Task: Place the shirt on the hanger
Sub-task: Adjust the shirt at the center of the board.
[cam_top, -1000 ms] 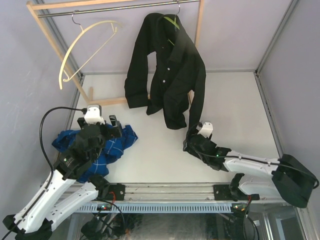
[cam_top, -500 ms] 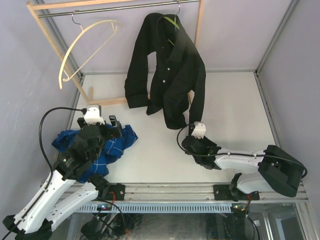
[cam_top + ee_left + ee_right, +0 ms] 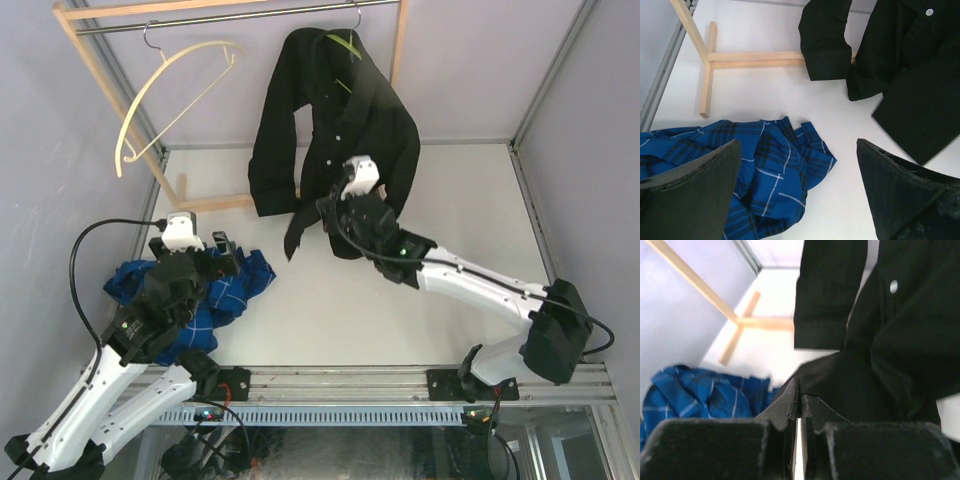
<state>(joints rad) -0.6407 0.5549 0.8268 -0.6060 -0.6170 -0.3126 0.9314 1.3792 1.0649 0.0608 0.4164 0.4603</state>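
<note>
The plain black long-sleeved shirt [image 3: 340, 120] hangs from the thin lime-green hanger [image 3: 343, 44]. The right tool [image 3: 799, 390] is nearest and is pinched shut on one of the shirt's sleeves. The left tool [image 3: 797, 150] gapes wide, well apart.

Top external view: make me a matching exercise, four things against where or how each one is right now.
Things:
1. black shirt
2. blue plaid shirt
3. cream hanger
4. right end effector

Place or state:
A. crumpled on the table, left side
B. bare, hooked on the rail
C. shut on one of the black shirt's sleeves
D. draped on the lime-green hanger

Pairs: 1-D, 2-A, 3-B, 4-C
</note>
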